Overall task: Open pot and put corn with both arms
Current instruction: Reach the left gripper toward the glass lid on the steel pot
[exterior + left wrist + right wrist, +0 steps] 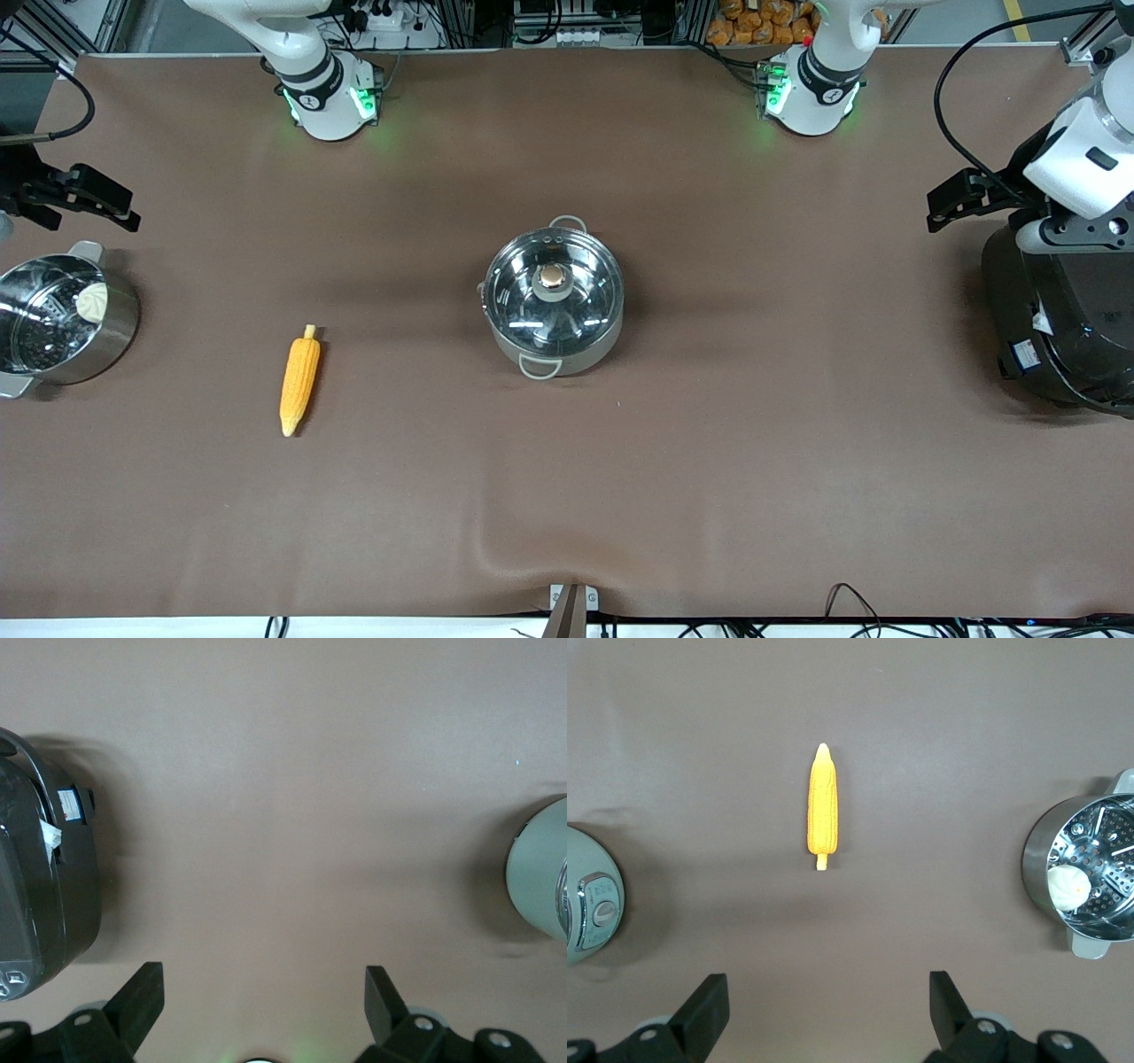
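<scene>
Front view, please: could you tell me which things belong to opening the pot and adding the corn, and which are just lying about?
For the job:
- pot, lid on
- corn, on the table nearer the camera than the pot

Lying about:
- steamer with a bun, at the right arm's end
- rice cooker, at the left arm's end

Brown table (709, 487) w/ lidded pale green pot (554, 301) at centre, corn (299, 383) nearby, steamer pot (62, 319) & black rice cooker (1059, 328) at the ends.
</scene>
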You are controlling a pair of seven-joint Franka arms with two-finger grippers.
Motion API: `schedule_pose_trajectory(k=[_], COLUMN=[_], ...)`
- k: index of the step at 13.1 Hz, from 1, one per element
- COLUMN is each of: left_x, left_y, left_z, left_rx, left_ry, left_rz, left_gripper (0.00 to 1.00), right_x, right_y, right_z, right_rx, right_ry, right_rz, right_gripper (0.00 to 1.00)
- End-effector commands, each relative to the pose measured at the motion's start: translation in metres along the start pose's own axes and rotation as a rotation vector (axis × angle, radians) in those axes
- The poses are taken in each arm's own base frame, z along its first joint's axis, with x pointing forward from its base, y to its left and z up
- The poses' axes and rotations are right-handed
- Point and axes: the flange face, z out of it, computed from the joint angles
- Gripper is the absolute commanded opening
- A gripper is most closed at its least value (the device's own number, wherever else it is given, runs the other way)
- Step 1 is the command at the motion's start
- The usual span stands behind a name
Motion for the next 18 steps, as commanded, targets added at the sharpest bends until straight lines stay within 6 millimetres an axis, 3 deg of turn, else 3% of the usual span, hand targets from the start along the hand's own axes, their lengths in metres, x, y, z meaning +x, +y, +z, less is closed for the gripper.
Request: schedule_pose_trajectory(k=[1, 6, 9, 11, 13, 15, 18], left_x=[-0.007, -0.006, 0.004, 0.014, 0.012, 0.007, 0.006], left_y=[-0.001, 0.010, 0.059, 0.111, 0.177, 0.239, 0.310], left_z=[-0.008, -0.009, 0.003, 0.015, 0.033, 0.060, 0.098], left_rx=[-0.022, -0.002, -0.018, -0.036, -0.053, -0.070, -0.106], left_ry=[-0.001, 0.005, -0.004, 0.001, 0.003, 0.006, 0.009], left_rz=[0.023, 0.042, 0.025, -0.066, -0.213, -0.297, -0.388], left_gripper=[1.00, 1.00, 1.00, 1.00, 1.00, 1.00, 1.00], right_x=[-0.004, -0.004, -0.001, 0.006, 0.012, 0.040, 0.054], right_y=[-0.002, -0.002, -0.007, -0.015, -0.018, -0.031, -0.030], right_z=[-0.007, -0.007, -0.004, 0.002, 0.012, 0.067, 0.073], right_rx=[-0.004, -0.003, -0.003, -0.013, -0.006, -0.011, -0.019], right_ry=[0.004, 0.002, -0.002, -0.010, -0.023, -0.118, -0.121], right_rz=[0.002, 0.001, -0.015, -0.036, -0.040, -0.063, -0.056], right_gripper=[1.00, 1.00, 1.00, 1.00, 1.00, 1.00, 1.00])
